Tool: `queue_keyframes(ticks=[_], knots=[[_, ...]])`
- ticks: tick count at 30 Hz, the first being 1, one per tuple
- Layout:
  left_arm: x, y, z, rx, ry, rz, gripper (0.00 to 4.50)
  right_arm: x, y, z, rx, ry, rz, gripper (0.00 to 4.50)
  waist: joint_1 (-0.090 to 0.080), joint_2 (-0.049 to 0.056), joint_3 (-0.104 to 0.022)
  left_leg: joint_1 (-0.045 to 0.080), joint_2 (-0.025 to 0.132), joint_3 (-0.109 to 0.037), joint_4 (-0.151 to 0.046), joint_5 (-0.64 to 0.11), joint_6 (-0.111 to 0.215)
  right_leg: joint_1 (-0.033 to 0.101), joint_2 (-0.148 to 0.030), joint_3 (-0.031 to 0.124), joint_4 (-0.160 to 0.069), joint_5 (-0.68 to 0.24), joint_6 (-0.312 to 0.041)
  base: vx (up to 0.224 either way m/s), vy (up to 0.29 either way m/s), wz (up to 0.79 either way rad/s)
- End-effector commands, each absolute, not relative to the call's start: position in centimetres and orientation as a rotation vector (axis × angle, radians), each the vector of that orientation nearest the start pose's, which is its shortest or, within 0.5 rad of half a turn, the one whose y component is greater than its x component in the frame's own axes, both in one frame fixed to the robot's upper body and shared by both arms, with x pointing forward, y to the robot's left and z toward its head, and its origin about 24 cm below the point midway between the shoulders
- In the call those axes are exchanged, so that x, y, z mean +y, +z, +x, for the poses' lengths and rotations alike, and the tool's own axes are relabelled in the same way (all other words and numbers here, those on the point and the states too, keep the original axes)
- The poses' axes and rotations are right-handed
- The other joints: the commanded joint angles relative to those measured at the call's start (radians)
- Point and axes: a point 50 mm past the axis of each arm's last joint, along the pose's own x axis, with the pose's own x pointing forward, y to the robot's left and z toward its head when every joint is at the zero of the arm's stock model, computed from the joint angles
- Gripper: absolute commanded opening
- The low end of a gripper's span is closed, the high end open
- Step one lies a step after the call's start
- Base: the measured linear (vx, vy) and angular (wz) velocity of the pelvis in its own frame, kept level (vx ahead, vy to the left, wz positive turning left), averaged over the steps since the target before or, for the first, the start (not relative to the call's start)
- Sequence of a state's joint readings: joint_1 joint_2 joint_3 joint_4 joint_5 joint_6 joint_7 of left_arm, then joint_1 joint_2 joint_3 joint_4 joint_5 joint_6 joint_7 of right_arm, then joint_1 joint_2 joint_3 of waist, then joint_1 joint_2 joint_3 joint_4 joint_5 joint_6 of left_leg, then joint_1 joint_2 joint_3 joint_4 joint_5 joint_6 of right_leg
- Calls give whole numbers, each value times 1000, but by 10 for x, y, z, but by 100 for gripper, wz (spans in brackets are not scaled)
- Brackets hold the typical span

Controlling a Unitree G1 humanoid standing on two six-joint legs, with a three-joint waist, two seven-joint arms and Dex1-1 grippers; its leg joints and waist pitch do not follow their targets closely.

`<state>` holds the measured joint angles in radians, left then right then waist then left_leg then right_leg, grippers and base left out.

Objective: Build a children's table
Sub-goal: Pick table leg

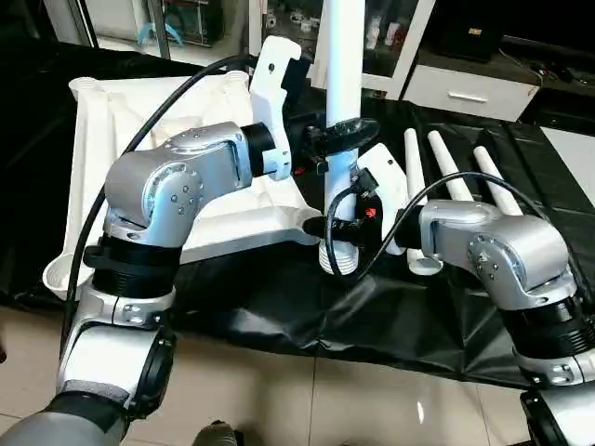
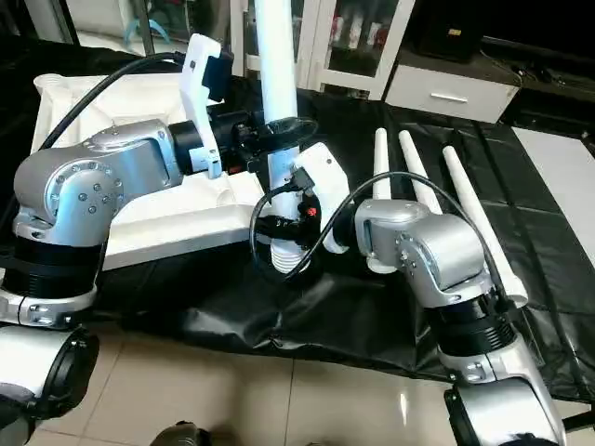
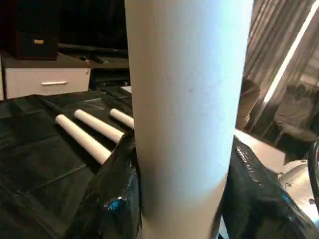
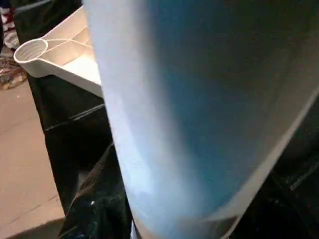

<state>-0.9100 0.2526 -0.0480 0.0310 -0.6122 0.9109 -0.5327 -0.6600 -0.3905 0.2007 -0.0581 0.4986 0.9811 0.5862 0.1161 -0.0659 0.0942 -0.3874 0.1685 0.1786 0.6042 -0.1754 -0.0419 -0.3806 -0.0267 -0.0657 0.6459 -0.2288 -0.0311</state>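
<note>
The white table top [image 1: 112, 139] lies underside up on the black cloth, its ribs and round corner sockets [image 4: 32, 50] showing. One white leg [image 1: 342, 56] is held upright beside the top's near right corner, with its ribbed lower end [image 1: 339, 260] clear of the socket there. My left gripper [image 1: 342, 135] is shut around this leg higher up. My right gripper [image 1: 339, 226] is shut around it lower down, just above the ribbed end. The left wrist view looks straight at the same leg [image 3: 187, 109], as does the right wrist view [image 4: 199, 114]. Three more legs [image 1: 451, 172] lie side by side on the cloth to the right.
The black cloth [image 1: 279, 316] covers the work surface and hangs over its front edge above a tiled floor [image 1: 325, 400]. A white drawer cabinet [image 1: 465, 93] and glass-fronted shelves stand behind. My left arm's cable [image 1: 177, 98] arcs over the table top.
</note>
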Motion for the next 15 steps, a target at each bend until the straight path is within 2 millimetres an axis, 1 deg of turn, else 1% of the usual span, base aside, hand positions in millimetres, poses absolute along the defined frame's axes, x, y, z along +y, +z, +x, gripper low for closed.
queue_keyframes(ticks=[1,2,3,4,5,6,7,8,9,10,11,12,13,14,15], knots=[[65,238,322,55,-1080,-123,249,-107,153,313,363,899,4,188,2,16,-84,28,80,-34,-64,-35,-40,57,-138,72,-61,101,-217,0,0,0],[66,238,321,54,-1084,-127,249,-108,153,314,359,894,8,188,3,16,-83,27,80,-34,-64,-33,-38,55,-138,72,-62,104,-219,0,0,0],[68,235,320,56,-1081,-150,276,-110,151,314,344,857,38,187,4,22,-87,26,80,-33,-62,-32,-40,57,-139,72,-62,120,-225,0,0,0],[69,234,320,58,-1079,-154,276,-111,150,314,343,850,41,187,4,22,-87,26,80,-33,-62,-32,-40,57,-139,72,-62,120,-225,0,0,0],[71,229,319,68,-1085,-172,288,-115,147,313,331,800,56,187,5,23,-90,28,78,-34,-63,-35,-45,57,-136,70,-61,119,-225,0,0,0],[72,228,318,70,-1089,-176,292,-116,146,313,328,788,58,187,6,22,-89,28,79,-33,-64,-40,-48,56,-136,71,-62,115,-221,0,0,0],[74,226,318,68,-1082,-197,294,-121,143,315,322,743,64,187,8,25,-93,29,77,-33,-63,-43,-54,57,-134,70,-62,112,-218,0,0,0],[76,224,316,64,-1086,-213,321,-127,141,316,314,683,73,187,10,29,-95,29,77,-33,-62,-49,-62,57,-134,71,-61,107,-216,0,0,0],[77,223,315,62,-1086,-224,321,-131,139,318,309,645,80,187,9,28,-95,28,76,-34,-64,-55,-68,58,-131,69,-61,103,-213,0,0,0],[79,221,313,57,-1087,-236,332,-137,137,319,297,594,88,187,9,28,-95,28,76,-34,-64,-55,-68,58,-131,69,-61,103,-213,0,0,0],[80,220,311,45,-1091,-251,337,-142,135,320,286,544,100,187,9,34,-95,28,77,-33,-64,-71,-75,55,-133,71,-65,99,-210,0,0,0],[81,219,310,25,-1085,-264,350,-147,133,320,278,508,112,187,9,31,-94,28,76,-32,-64,-76,-75,56,-132,71,-65,97,-210,0,0,0],[84,218,311,-18,-1038,-261,360,-154,132,320,248,463,132,187,12,34,-94,27,73,-32,-63,-79,-72,57,-131,71,-65,90,-205,0,0,0],[85,217,311,-27,-1027,-259,371,-155,131,320,242,455,136,186,13,32,-93,25,74,-32,-63,-88,-66,59,-133,73,-69,76,-196,0,0,0],[91,216,314,-58,-961,-232,371,-158,131,318,226,441,155,186,14,31,-93,24,74,-33,-65,-88,-62,59,-131,72,-70,71,-189,0,0,0]])
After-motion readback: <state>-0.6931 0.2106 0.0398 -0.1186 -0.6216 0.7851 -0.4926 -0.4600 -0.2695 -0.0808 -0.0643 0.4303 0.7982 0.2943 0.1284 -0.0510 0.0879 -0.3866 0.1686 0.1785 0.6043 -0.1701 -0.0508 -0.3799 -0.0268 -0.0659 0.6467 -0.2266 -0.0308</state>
